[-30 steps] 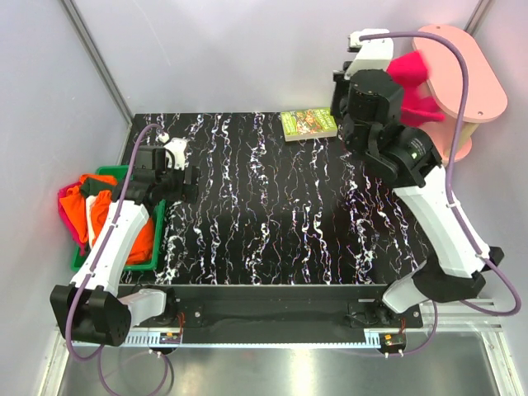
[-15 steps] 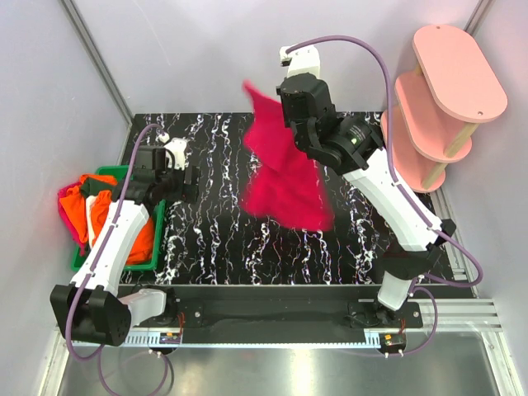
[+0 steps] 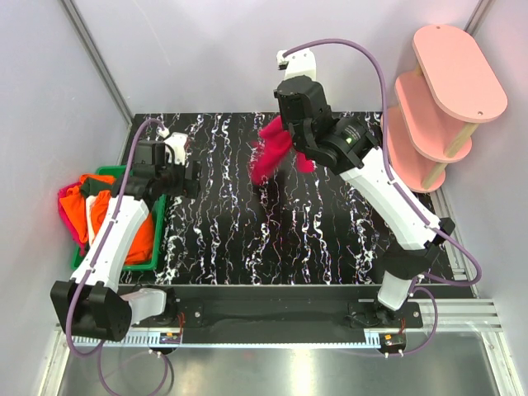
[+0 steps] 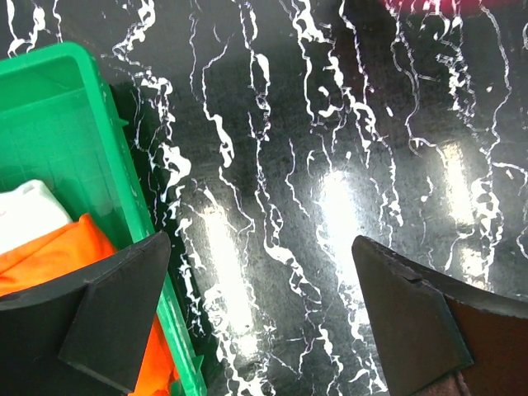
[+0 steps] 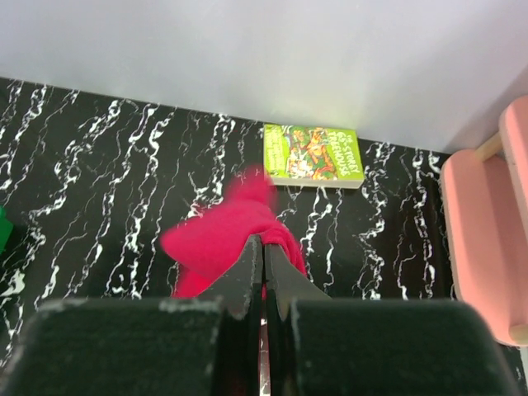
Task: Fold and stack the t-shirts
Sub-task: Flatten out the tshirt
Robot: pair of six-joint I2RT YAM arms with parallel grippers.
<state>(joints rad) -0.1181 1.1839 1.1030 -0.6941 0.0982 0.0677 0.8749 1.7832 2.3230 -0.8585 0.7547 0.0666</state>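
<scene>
Because folding needs a flat surface, the black table (image 3: pixel 247 247) fills mid-frame. At its left edge the green bin (image 4: pixel 66 140) stores the other t-shirts (image 3: pixel 82 202). At upper centre the crimson-red t-shirt (image 3: pixel 272 153) hangs bunched, pinched by the right gripper (image 5: pixel 262 243). The left gripper (image 4: pixel 264 297), spread wide, hovers beside the bin, likely ready to help.

Top camera is looking down over the whole table (image 3: pixel 247 239) from high at its near edge. Left wrist camera is facing down, close above the green bin (image 4: pixel 66 140). Right wrist camera, higher, is sharing the crimson t-shirt (image 5: pixel 223 235) with it.
</scene>
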